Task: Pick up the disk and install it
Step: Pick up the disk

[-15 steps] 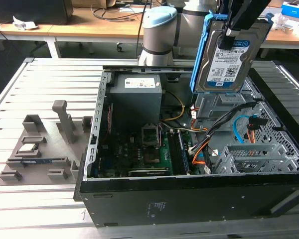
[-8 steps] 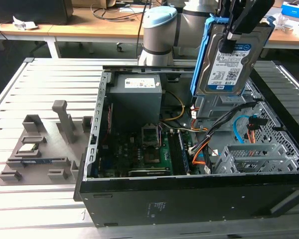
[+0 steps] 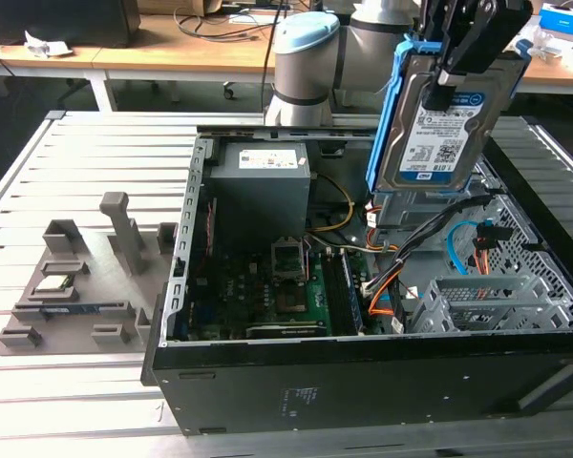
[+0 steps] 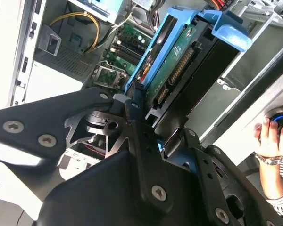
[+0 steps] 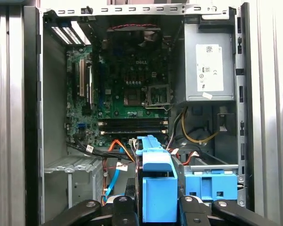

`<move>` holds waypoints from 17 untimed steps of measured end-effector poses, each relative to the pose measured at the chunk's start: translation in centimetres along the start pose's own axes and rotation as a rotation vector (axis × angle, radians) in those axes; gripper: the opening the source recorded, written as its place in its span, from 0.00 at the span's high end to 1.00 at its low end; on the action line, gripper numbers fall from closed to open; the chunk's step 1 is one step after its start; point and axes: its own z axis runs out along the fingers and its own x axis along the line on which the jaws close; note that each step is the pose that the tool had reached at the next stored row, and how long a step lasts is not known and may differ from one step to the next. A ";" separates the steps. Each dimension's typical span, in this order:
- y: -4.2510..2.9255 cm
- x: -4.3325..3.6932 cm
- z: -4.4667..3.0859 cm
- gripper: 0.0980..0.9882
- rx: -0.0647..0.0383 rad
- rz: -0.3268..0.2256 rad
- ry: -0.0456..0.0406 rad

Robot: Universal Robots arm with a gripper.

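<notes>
**Arm** (image 3: 306, 52): pale grey with blue joint caps. It stands behind the open computer case (image 3: 267, 382), with its wrist over the case's end at the exterior view's right.

**Claw** (image 3: 446, 88): black, pointing downward, clamped narrow on the disk. One finger lies across the labelled face.

**Disk** (image 3: 437, 134): held on edge in the air and slightly tilted, with its white-and-blue label turned towards the exterior camera. Blue side rails (image 3: 390, 114) run along its long edges. Its lower end hangs over a grey drive bay (image 3: 413, 208) inside the case, near black and orange cables (image 3: 430, 234). Whether it touches the bay cannot be told.

**First wrist view:** looks down along the disk's edge.
- The blue rail end sits between two black fingers (image 5: 120, 209).
- Beyond it lie the motherboard (image 5: 127, 84) and the power-supply box (image 5: 210, 66) with a white sticker.
- Bright blue latches (image 5: 212, 181) sit just beside the disk.

**Second wrist view:** shows the disk's unlabelled face.
- This face carries a green circuit board (image 4: 174, 70) framed by the blue rails.
- A person's hand (image 4: 272, 134) with a wristwatch is outside the case.

**Exterior view, further item:** a grey moulded tray (image 3: 76, 277) lies on the slatted metal tabletop (image 3: 67, 401), beside the case at the exterior view's left.
</notes>
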 end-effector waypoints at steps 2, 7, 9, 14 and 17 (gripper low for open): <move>0.84 0.91 0.08 0.70 0.000 0.000 -0.0001; 1.67 2.62 0.20 0.70 0.000 0.000 0.0000; 2.05 3.82 0.29 0.70 0.000 0.000 0.0000; 2.58 5.84 0.43 0.70 0.000 -0.001 0.0000; 2.77 6.93 0.52 0.70 0.000 -0.001 0.0000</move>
